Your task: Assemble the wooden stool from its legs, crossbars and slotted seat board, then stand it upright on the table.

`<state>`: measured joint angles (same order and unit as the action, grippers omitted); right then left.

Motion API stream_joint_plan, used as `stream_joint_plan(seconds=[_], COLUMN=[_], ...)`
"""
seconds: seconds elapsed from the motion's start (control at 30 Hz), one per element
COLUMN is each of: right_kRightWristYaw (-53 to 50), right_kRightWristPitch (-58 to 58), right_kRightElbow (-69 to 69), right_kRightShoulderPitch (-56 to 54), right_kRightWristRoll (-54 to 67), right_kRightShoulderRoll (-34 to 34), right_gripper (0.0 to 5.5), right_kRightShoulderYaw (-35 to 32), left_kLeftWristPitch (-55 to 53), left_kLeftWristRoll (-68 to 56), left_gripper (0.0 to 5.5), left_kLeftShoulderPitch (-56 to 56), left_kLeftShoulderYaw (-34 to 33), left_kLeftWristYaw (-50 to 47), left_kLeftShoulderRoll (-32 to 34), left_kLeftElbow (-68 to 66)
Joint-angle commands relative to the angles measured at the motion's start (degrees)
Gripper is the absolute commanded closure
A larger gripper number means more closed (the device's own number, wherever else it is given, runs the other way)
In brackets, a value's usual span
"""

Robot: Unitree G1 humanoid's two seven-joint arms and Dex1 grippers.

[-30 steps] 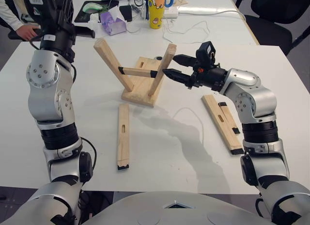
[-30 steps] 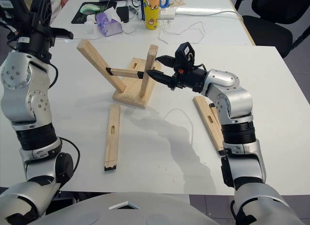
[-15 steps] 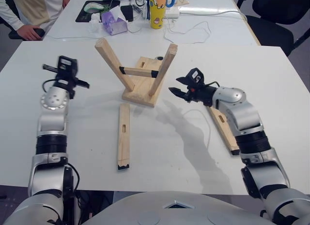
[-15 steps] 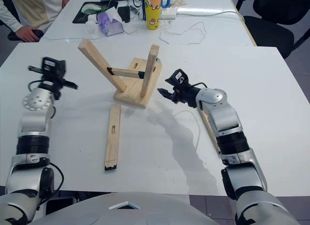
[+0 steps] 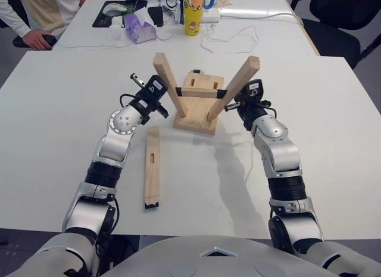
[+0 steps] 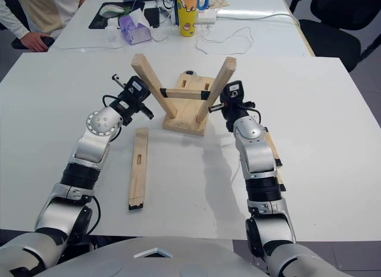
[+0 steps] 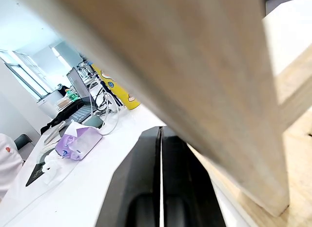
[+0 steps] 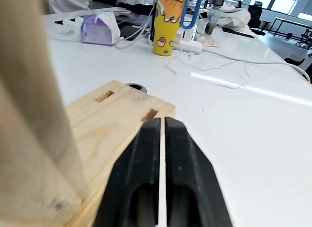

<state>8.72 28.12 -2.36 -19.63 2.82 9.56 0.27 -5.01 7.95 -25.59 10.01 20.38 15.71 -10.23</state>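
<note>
White bench [image 5: 53,146], stool [image 5: 168,80] well inside its edges.
Left pincer [image 7: 160,139] and right pincer [image 8: 162,123], both pressed together, flank the seat board [image 5: 196,117]; loose leg [image 5: 152,167] nearer front edge.

A white table [image 5: 59,110] fills most of the frame. At upper centre a slotted seat board [image 5: 196,119] lies flat on it. A loose wooden leg [image 5: 152,167] lies lengthwise, lower left of centre; another leg piece [image 6: 276,167] lies right of centre.
</note>
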Motion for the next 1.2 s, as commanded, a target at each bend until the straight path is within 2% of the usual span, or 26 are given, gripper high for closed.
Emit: stream_joint_plan(seconds=[0.03, 0.2, 0.4, 0.47, 0.57, 0.7, 0.73, 0.8, 0.87, 0.93, 1.2], right_kRightWristYaw=[-0.82, -0.68, -7.93, -10.40, -10.06, 0.10, 1.22, -1.24, -4.08, -5.07, -5.90], right_kRightWristPitch=[1.90, 2.19, 1.26, 0.01, 3.27, 14.35, 18.89, 26.65, 30.33, 31.05, 29.48], right_kRightElbow=[-0.35, -3.55, -10.47, -13.22, -20.95, -25.89, -25.00, -21.28, -18.26, -16.04, -13.64], right_kRightShoulderPitch=[0.54, 6.07, 9.99, 10.32, 9.52, 6.80, 6.01, 4.03, 2.40, 1.75, 4.01], right_kRightWristRoll=[-0.41, 0.29, 1.40, 0.60, 1.61, 5.43, 7.14, 9.87, 10.98, 10.76, 7.53], right_kRightShoulderRoll=[1.66, 3.76, 0.39, -0.54, -2.78, -1.06, -1.47, -5.34, -8.13, -8.13, -4.30], right_gripper=[5.48, 5.48, 5.48, 5.48, 5.48, 5.48, 5.48, 5.48, 5.48, 5.48, 5.48], right_kRightShoulderYaw=[-1.96, -5.66, -13.09, -14.00, -9.54, 5.99, 7.06, 2.53, -3.14, -6.11, -6.81], left_kLeftWristPitch=[-4.58, -9.08, -13.34, -15.48, -20.58, -29.02, -30.44, -31.66, -32.43, -32.36, -27.95], left_kLeftWristRoll=[0.02, 0.18, -0.81, -1.29, -1.33, -3.43, -4.06, -4.31, -4.96, -5.22, -4.10], left_gripper=[5.50, 5.50, 5.50, 5.50, 5.50, 5.50, 5.50, 5.50, 5.50, 5.50, 5.50], left_kLeftShoulderPitch=[2.47, 8.25, 12.88, 13.41, 11.72, 7.35, 6.66, 6.75, 8.33, 10.49, 13.60], left_kLeftShoulderYaw=[-2.67, -7.68, -14.26, -14.14, -10.24, 0.50, 3.19, 6.83, 6.51, 4.45, -5.03], left_kLeftWristYaw=[-4.18, -9.35, -15.73, -15.14, -13.06, -6.78, -5.21, -3.46, -3.59, -4.44, -9.79], left_kLeftShoulderRoll=[-1.32, -0.73, -2.05, -2.02, -2.92, -6.13, -7.03, -7.91, -8.27, -7.71, -3.82], left_kLeftElbow=[1.83, 5.68, 12.42, 15.90, 23.36, 29.75, 29.24, 26.98, 25.14, 23.68, 15.56])
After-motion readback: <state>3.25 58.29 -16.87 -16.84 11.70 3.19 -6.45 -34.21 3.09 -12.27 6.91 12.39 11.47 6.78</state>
